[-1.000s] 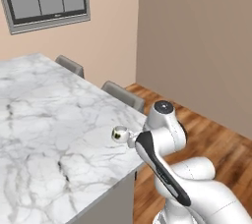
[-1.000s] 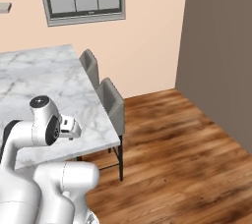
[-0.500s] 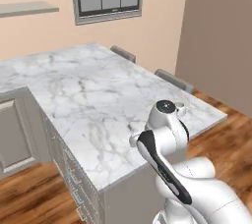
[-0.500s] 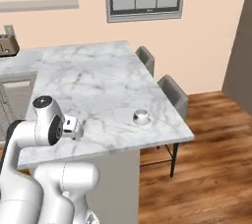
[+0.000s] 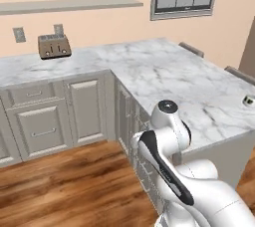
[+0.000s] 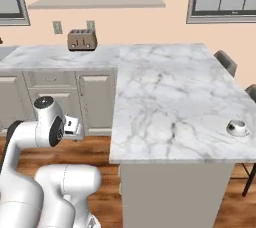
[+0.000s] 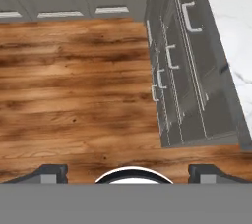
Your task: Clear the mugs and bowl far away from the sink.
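One white mug (image 6: 237, 128) stands on the marble island counter (image 6: 165, 97) near its front right corner; the left base view catches this mug (image 5: 248, 100) at its right edge. The bowl is out of view, and the edge of the sink shows at the far left of the right base view. My gripper (image 7: 129, 173) hangs low beside the counter, pointing down at the wood floor. Its fingertips (image 7: 49, 171) stand far apart with nothing between them, so it is open. The hand (image 6: 75, 127) sits left of the island's front edge, well away from the mug.
A toaster (image 5: 54, 46) stands on the back counter under a wall shelf (image 5: 69, 5). Grey cabinets (image 5: 45, 116) and drawers (image 7: 182, 70) line the counter sides. Chairs (image 6: 225, 62) stand at the island's far right. Wood floor (image 7: 74, 95) lies below the hand.
The whole picture has swung: the base has turned, bringing the back counter, toaster and cabinets into view. The mug now sits far to the right. The jaws stay open.
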Controlling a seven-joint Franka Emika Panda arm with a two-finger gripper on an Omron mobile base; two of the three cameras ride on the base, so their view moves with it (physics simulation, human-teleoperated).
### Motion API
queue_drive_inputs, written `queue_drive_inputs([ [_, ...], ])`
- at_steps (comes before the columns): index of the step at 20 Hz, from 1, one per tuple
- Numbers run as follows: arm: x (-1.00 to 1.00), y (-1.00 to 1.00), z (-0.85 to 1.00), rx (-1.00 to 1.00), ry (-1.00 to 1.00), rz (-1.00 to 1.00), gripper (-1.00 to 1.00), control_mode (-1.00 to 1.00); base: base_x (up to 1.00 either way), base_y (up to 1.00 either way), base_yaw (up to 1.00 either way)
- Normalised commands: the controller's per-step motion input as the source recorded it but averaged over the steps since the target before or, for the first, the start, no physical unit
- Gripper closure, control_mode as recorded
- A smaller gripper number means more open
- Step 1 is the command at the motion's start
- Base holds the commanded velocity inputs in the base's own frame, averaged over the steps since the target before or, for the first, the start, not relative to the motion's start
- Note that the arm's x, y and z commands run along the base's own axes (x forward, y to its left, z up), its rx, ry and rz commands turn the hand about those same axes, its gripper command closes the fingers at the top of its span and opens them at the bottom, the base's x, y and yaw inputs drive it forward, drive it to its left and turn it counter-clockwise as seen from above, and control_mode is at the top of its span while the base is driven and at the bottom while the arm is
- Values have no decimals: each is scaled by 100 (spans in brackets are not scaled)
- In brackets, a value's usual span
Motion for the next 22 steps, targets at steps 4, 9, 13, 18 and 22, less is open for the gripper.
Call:
queue_drive_inputs([
  [4,0,0,0,0,0,0,-100,100,-19,100,26],
  [9,0,0,0,0,0,0,-100,100,-1,100,14],
  [13,0,0,0,0,0,0,-100,100,20,100,7],
  [18,0,0,0,0,0,0,-100,100,63,54,8],
  [22,0,0,0,0,0,0,-100,100,80,62,3],
])
